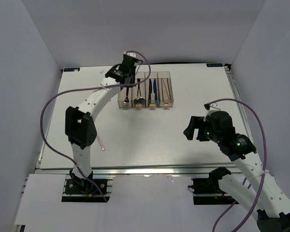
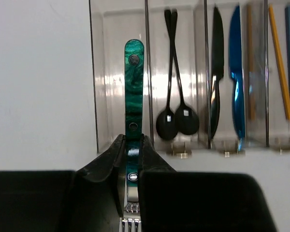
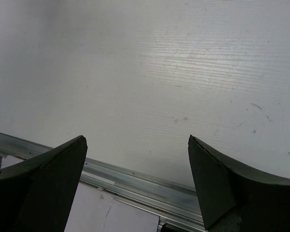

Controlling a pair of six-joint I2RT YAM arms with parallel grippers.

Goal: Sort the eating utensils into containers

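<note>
left gripper (image 2: 131, 147): pinched narrow on the teal-handled fork (image 2: 134, 82) near its neck
why: I've got the handle lined up lengthwise over the leftmost bin (image 2: 100, 72), so it should go in flat; spoons (image 2: 176, 121), knives (image 2: 237, 72) and chopsticks (image 2: 279, 63) fill the bins to the right
left arm: stretched far, wrist above the bins
right gripper (image 3: 137, 140): wide, holding nothing, hanging over the table (image 3: 183, 72) near-right
leftover: thin pink piece (image 1: 102, 144) mid-table

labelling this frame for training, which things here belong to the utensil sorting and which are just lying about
Belongs to the job: teal-handled fork, pinched in the left fingers; black spoons; knives; chopsticks; clear bins; slim pink piece on the table.
Just there: purple cable; metal rail; right fingers, open and idle.
</note>
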